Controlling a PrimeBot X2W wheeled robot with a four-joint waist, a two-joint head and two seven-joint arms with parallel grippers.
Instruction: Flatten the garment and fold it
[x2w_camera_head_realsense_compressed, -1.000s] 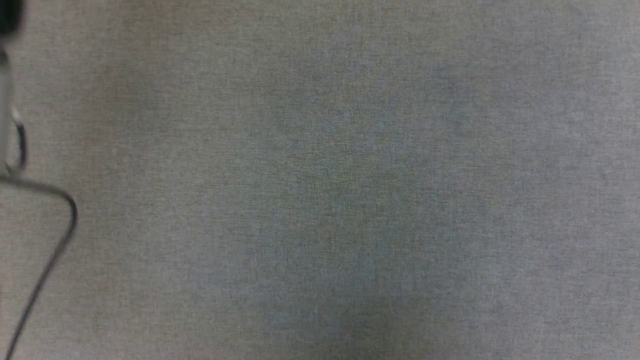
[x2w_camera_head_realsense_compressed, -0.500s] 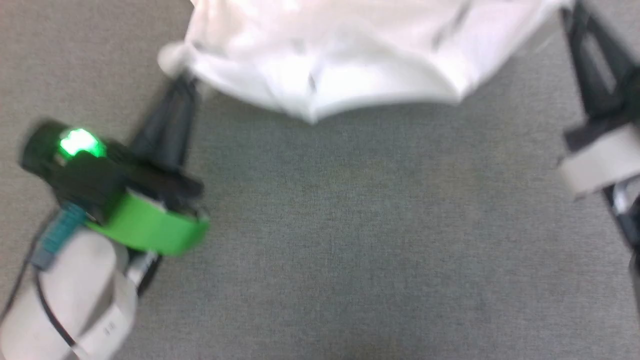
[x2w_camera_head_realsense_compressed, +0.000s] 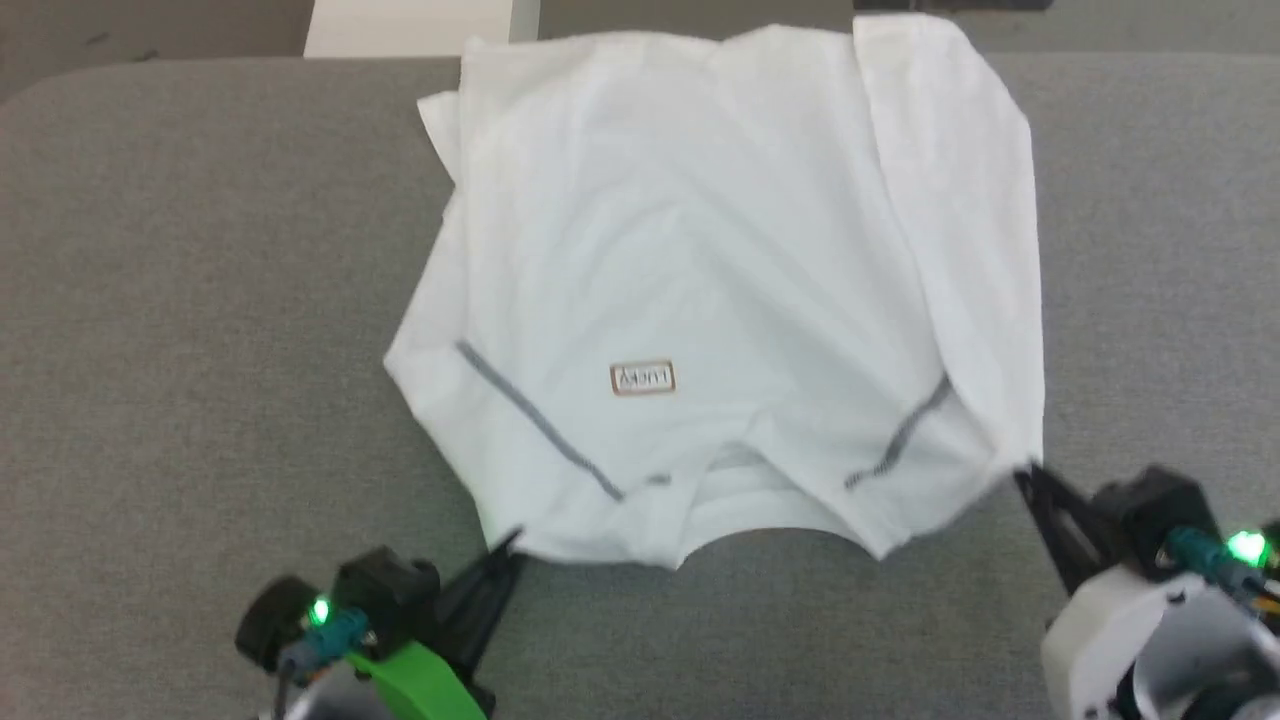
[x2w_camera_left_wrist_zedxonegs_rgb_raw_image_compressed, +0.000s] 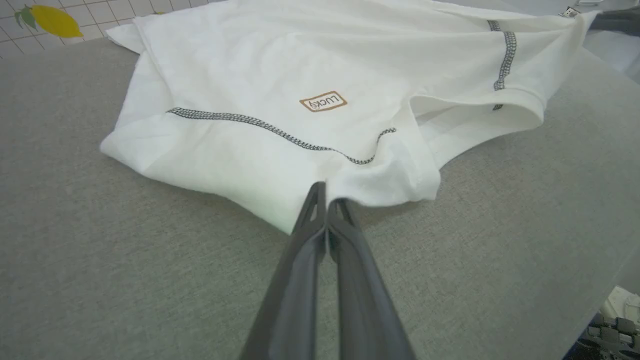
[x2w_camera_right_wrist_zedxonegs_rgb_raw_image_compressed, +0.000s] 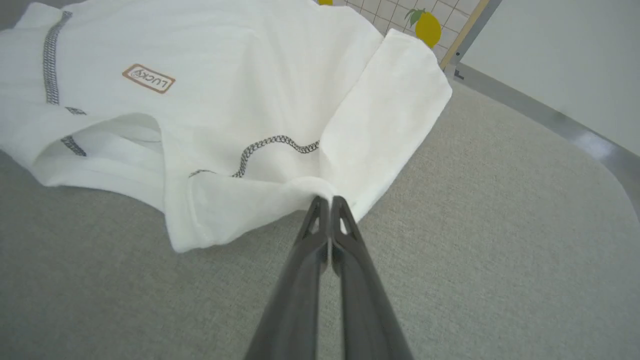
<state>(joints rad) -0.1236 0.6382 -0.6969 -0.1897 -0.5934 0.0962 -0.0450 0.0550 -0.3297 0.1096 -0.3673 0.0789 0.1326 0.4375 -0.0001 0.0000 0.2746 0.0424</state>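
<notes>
Grey cloth tabletop (x2w_camera_head_realsense_compressed: 150, 250); tiled wall (x2w_camera_left_wrist_zedxonegs_rgb_raw_image_compressed: 100, 10) w/ lemon sticker (x2w_camera_left_wrist_zedxonegs_rgb_raw_image_compressed: 55, 21) behind.

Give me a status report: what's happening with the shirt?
Left gripper, right gripper: shut on shirt, near edge. Shirt spread on grey table. Sleeve folded over its body.

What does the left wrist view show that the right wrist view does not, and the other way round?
Left wrist view, not the right: the left gripper, jaws shut on the shirt's near edge, and the folded side beside it.
Right wrist view, not the left: a close look at the right gripper, jaws shut on a bunched corner, and a metal bar beyond the table.
Both: the white shirt, its brown label, the open neck, a lemon sticker on tiles, the grey table.
</notes>
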